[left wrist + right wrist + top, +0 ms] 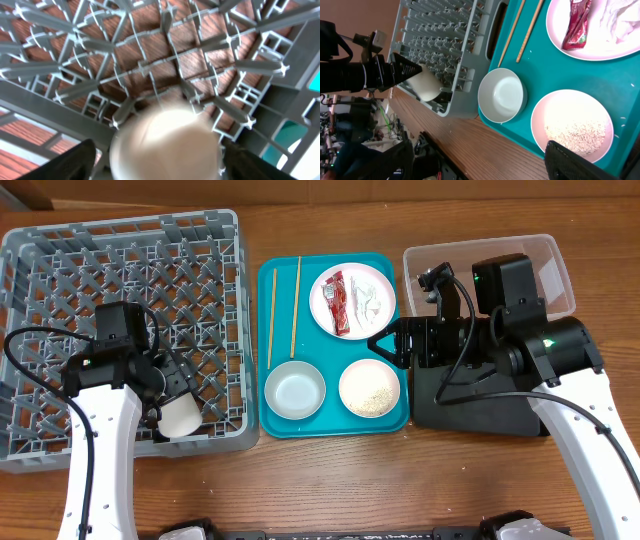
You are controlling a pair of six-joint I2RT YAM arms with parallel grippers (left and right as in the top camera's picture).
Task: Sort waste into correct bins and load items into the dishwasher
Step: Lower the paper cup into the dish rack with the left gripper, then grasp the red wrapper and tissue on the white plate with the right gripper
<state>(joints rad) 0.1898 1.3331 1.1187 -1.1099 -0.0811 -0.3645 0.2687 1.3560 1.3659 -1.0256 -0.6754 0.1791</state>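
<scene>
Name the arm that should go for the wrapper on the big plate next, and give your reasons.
Right. Its tool hangs open just beside the plate holding the red-and-white wrapper, with the clear tub behind it. The left tool is still letting go of the white cup in the dish rack.

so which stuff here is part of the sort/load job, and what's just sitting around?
Job: cup at left pincer, dish rack, chopsticks, wrapper, plate, rice dish, bowl, clear tub, black tray.
Other: teal tray.
</scene>
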